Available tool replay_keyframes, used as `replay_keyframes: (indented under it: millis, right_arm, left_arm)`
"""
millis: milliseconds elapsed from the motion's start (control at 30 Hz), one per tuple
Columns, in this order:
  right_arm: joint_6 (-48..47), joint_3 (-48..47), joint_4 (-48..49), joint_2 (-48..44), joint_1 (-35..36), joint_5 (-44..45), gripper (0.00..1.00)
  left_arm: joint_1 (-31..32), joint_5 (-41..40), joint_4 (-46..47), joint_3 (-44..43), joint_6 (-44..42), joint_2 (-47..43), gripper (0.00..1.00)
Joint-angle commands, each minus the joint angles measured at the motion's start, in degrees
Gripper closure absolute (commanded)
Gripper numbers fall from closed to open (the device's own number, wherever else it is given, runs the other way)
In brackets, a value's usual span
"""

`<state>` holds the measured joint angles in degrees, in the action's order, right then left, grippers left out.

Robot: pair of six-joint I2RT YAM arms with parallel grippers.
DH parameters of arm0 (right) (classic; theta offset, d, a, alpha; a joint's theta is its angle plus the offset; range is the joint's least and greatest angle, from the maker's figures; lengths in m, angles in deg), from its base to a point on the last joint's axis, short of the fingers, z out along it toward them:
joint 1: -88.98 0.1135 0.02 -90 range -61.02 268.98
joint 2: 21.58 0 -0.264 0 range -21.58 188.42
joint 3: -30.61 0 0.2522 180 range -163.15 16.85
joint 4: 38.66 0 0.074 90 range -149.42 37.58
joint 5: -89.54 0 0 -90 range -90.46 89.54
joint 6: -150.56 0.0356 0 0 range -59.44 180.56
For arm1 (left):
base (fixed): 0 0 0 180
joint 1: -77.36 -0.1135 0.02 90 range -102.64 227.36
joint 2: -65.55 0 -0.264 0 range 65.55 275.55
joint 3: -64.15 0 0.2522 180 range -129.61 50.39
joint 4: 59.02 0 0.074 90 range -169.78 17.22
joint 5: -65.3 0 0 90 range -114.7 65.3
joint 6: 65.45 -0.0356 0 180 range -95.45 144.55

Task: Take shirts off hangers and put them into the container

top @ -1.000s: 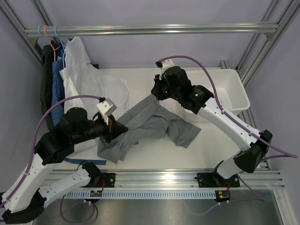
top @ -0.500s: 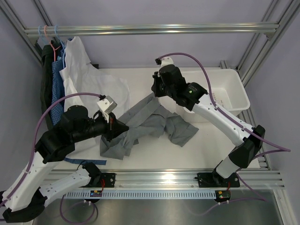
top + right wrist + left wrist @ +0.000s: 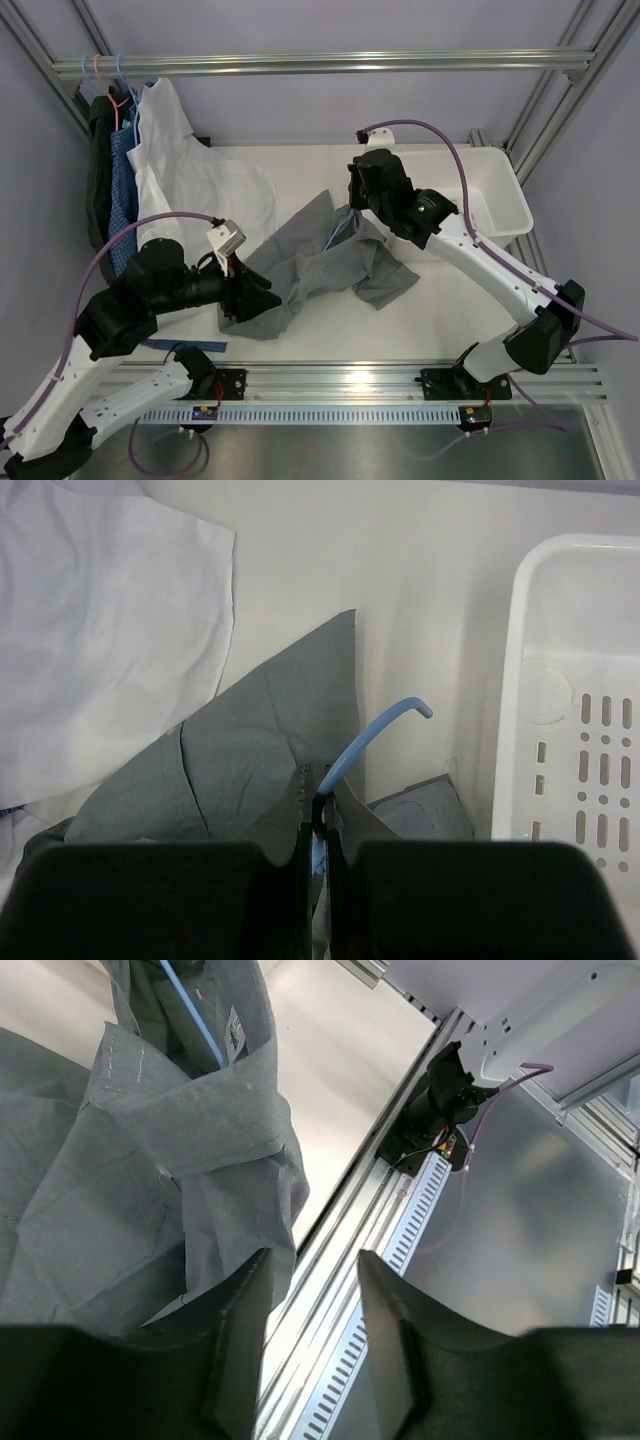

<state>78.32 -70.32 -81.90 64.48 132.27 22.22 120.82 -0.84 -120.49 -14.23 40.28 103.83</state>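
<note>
While the right gripper (image 3: 318, 780) is clamped on the neck of a blue hanger (image 3: 378, 728), whose hook curves up toward the container (image 3: 522, 670), the grey shirt (image 3: 318, 262) hangs crumpled from that hanger over the table (image 3: 300, 165) between the two arms.

Top view: the shirt's upper part rises to the right gripper, just left of the container at the table's far right. Its lower part spreads toward the left gripper (image 3: 311, 1260).

Left wrist view: the left fingers stand apart with nothing between them. The shirt's folded edge lies just beside one finger; contact cannot be told. A blue hanger bar shows inside the cloth.

Far left: a white shirt (image 3: 195, 180), a blue checked shirt (image 3: 122, 195) and a dark shirt (image 3: 98, 185) hang from the rail (image 3: 320, 63); the white one trails onto the table.
</note>
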Motion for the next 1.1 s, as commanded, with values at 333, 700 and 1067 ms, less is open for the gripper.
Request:
replay_keyframes:
  millis: [333, 700, 1067]
  right_arm:
    - [-11.33, 14.83, 18.75, -11.7, -0.22, -26.95, 1.0]
    - [-17.05, 11.33, 13.66, -13.55, -0.13, -30.94, 1.0]
    - [-17.32, 8.08, 13.21, -11.01, -0.13, -30.85, 1.0]
  left_arm:
    - [0.22, 5.14, 16.32, 3.28, -9.91, 3.9, 0.38]
    - [0.13, 26.93, 4.2, -6.22, -27.58, 19.36, 0.4]
    - [0.22, 36.35, 3.93, -8.59, -30.14, 25.17, 0.41]
